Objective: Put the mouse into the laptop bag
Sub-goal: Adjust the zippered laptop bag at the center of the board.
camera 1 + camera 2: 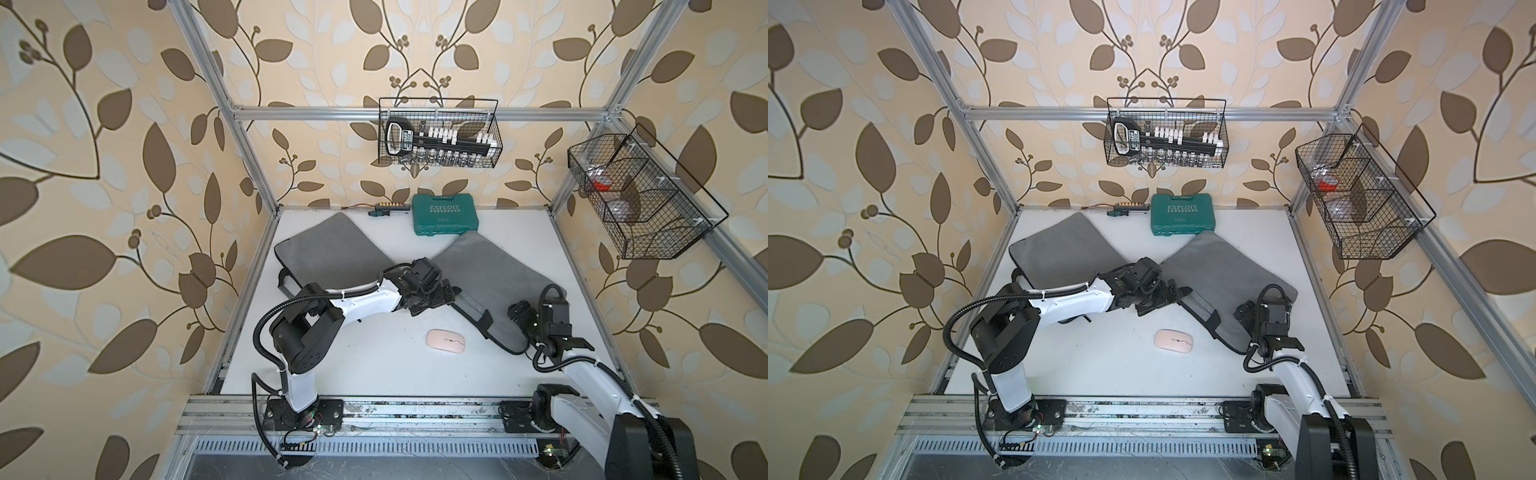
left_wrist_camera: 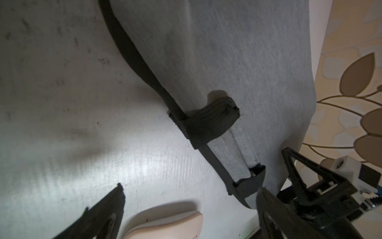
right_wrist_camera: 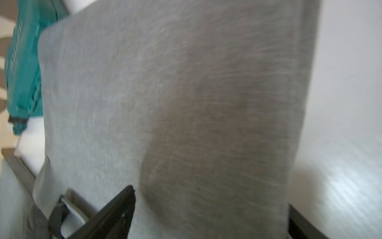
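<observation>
A pink mouse (image 1: 445, 341) (image 1: 1172, 340) lies on the white table, near the front middle. Beside it a grey laptop bag (image 1: 490, 270) (image 1: 1221, 270) lies flat, with a black strap (image 2: 208, 122) along the edge that faces the mouse. My left gripper (image 1: 440, 301) (image 2: 190, 190) hangs open above the table by that strap. In the left wrist view the mouse's end (image 2: 171, 223) shows between its fingers. My right gripper (image 1: 519, 316) (image 3: 208, 196) is open over the bag's near end, with grey fabric (image 3: 186, 103) between its wide-apart fingers.
A second grey bag (image 1: 328, 249) lies at the back left, partly under my left arm. A green tool case (image 1: 445, 220) and a screwdriver (image 1: 380, 212) rest by the back wall. Wire baskets hang on the back frame (image 1: 439, 133) and the right frame (image 1: 640, 195).
</observation>
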Available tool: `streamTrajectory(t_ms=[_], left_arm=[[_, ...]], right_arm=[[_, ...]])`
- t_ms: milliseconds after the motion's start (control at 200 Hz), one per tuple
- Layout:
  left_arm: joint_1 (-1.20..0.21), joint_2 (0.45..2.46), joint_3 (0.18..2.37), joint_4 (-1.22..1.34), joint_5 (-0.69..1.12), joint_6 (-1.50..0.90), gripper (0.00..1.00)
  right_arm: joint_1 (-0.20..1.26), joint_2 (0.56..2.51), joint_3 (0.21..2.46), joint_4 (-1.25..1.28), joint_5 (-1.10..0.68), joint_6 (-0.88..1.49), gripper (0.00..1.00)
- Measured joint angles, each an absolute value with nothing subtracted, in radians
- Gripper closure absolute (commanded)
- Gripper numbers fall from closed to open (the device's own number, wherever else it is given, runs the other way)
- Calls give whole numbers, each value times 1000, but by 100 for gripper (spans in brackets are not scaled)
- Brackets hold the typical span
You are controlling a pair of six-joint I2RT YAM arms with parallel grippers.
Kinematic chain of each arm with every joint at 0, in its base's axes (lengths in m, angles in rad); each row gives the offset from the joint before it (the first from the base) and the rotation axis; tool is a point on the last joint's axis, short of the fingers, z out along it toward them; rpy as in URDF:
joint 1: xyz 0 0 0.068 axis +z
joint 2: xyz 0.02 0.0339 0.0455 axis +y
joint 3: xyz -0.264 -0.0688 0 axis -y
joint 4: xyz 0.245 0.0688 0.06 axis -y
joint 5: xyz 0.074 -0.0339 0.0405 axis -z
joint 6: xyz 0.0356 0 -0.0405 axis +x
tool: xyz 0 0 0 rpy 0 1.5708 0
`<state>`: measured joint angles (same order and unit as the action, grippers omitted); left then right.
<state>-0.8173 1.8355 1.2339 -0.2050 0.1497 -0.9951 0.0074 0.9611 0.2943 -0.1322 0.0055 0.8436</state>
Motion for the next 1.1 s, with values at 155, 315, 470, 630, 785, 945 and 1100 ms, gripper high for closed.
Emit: streamTrajectory(t_ms=[155,315,470,630,785,945,1100], left_arm=[[-817,1860,1258,-230,129,-994,2],[-817,1861,1251,-256,89,-995,2],[-817,1861,1222,-268,67,-998,4],[-817,1861,1222,-275,60,-998,8],[-815,1861,1222,-276,44,-999,10],[-803,1871,1225,-279,43,-995,11],[-770,1872,1224,-281,44,-991,14]], right_arm=[[295,972,314,-176,40,870,7],[442,965,312,-164,-6,902,7],[536,968,315,-163,-22,908,7],[631,978,335,-191,30,905,7],[692,979,328,-167,35,879,7],[756,991,318,-105,22,845,8],[835,988,316,-57,25,821,6]])
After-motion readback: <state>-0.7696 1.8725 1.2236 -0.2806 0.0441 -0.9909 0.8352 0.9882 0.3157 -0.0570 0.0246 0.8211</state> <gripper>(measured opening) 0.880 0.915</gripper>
